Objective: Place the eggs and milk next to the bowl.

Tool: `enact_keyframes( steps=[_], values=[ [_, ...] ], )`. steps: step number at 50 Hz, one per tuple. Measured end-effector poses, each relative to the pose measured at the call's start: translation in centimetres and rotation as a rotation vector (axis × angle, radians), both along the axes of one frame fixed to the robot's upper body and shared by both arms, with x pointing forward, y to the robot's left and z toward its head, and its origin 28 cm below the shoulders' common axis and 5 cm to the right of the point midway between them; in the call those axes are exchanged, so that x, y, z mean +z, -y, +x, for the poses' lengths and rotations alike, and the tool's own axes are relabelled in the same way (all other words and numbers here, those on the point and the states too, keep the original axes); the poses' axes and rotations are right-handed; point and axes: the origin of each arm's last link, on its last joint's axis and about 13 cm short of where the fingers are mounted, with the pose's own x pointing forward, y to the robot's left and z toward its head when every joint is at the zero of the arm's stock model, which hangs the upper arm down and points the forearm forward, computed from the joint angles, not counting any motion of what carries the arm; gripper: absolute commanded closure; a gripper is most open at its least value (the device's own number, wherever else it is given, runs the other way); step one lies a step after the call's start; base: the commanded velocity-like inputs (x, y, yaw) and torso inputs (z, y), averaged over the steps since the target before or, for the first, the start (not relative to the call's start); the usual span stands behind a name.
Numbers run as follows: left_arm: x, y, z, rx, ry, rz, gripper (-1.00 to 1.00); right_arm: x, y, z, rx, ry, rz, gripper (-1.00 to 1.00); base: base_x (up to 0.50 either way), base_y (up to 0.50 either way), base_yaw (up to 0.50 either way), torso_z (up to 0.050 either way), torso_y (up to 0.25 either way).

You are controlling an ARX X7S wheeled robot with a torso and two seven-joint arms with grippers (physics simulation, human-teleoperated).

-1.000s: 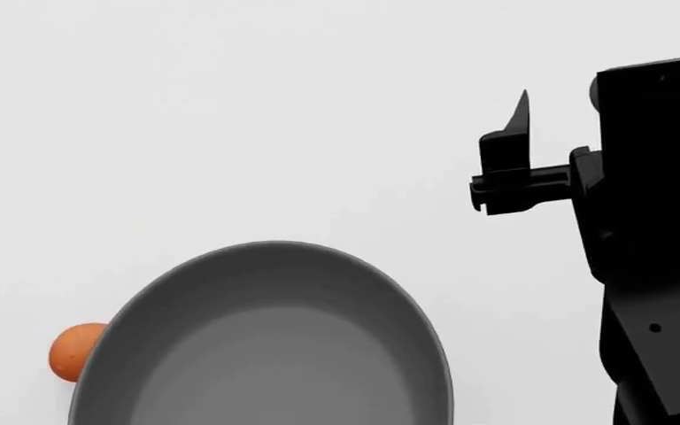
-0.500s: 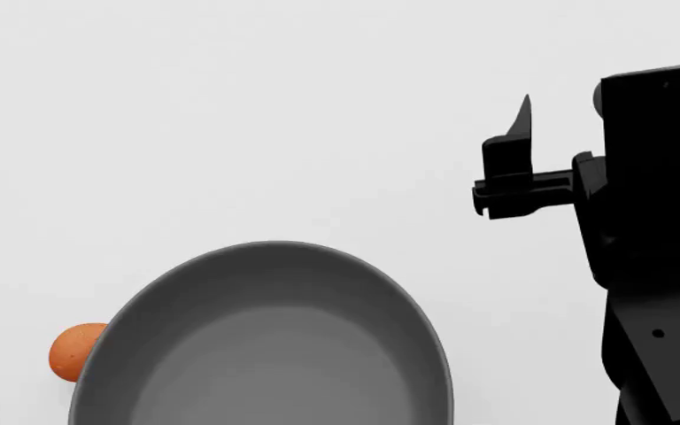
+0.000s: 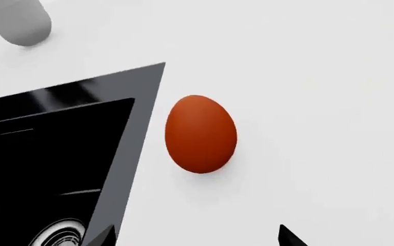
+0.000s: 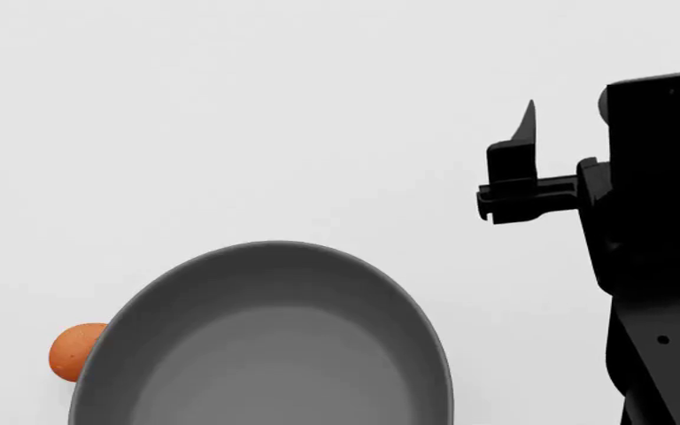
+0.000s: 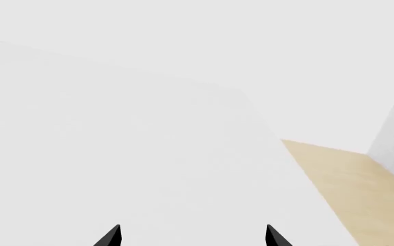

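The grey bowl (image 4: 272, 354) fills the lower middle of the head view. An orange-brown egg (image 4: 72, 351) lies on the white table against the bowl's left rim. In the left wrist view an egg (image 3: 201, 134) lies on the table a little beyond my left gripper (image 3: 197, 240), which is open and empty. I cannot tell if it is the same egg. My right gripper (image 5: 191, 237) is open and empty, held above the table to the right of the bowl; one finger (image 4: 527, 124) points up. The milk is not clearly in view.
A pale grey round-ended shape (image 3: 18, 23) sits far beyond the egg; I cannot tell what it is. A glossy black panel (image 3: 53, 164) stands close beside the egg. The right wrist view shows the table's edge (image 5: 299, 169) and wooden floor (image 5: 351, 179) beyond it.
In the head view my right gripper has drifted slightly right and down. The dark tip at the bottom left corner has left the view. Bowl and egg have not moved.
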Motion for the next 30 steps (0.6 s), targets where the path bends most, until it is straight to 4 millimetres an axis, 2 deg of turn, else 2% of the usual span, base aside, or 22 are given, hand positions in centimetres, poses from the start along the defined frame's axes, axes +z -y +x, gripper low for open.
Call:
enact_keyframes(
  steps=[12, 30],
  values=[
    [0.0, 0.5, 2.1, 0.051, 0.013, -0.057, -1.00, -0.1, 0.1, 0.0, -0.003, -0.002, 0.001, -1.00, 0.00, 0.00, 0.00, 0.000, 0.000],
    [-0.1, 1.3, 3.8, 0.052, 0.012, -0.102, -1.00, -0.3, 0.1, 0.0, -0.006, -0.006, 0.002, -1.00, 0.00, 0.00, 0.00, 0.000, 0.000]
  ],
)
